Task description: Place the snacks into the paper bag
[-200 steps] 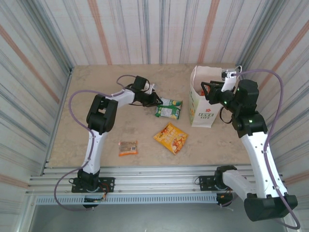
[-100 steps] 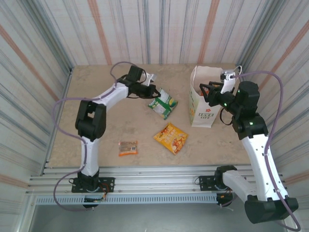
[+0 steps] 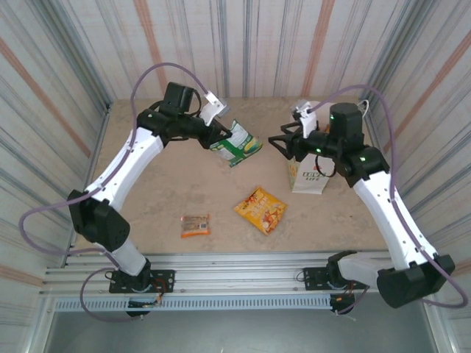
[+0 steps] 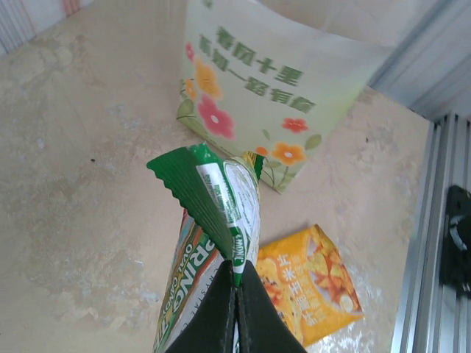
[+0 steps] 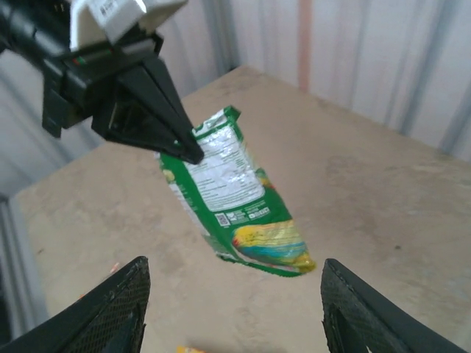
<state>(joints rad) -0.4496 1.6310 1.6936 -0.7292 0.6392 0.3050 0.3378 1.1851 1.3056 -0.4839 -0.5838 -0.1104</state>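
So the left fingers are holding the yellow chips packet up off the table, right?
Not quite: the left fingers hold the green packet up off the table. The yellow chips packet lies on it, as the left wrist view shows.

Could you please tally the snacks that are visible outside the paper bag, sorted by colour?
Green packet: 1
Yellow-orange packet: 1
Orange-brown bar: 1
Total: 3
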